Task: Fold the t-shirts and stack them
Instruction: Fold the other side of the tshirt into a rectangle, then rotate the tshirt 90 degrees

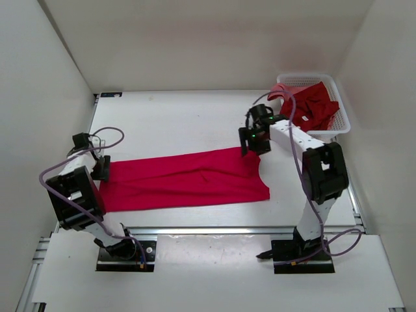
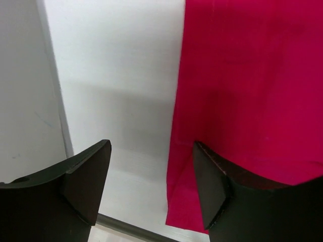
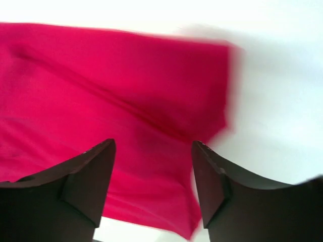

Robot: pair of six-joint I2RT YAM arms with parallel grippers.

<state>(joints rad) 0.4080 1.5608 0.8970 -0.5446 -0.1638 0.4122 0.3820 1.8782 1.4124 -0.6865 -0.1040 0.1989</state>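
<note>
Looking down on the white tabletop, most of what I see is the bright pinkish-red cotton t-shirt, lying flat as a long band that runs from one arm across to the other. It looks to me already folded lengthwise, with a few shallow creases along it.

In the far right corner sits the white plastic mesh basket. The dark crimson t-shirt is bunched inside it, and a faded salmon pink t-shirt spills over its left rim. Neither of those is folded yet.

The left gripper hangs over the band's left end with its jaws apart and nothing between them. One finger is above the cloth and the other above bare table. The right gripper hovers over the band's right end near the far corner, also spread and empty, though its view is a little blurred.

I'd say the task is early, part-way through the first shirt of three. The next move seems to call for each gripper to come down and pinch an end of the band. One end would then be carried over the other to halve the length, with the edges kept lined up and the lower layer not dragged along.
</note>
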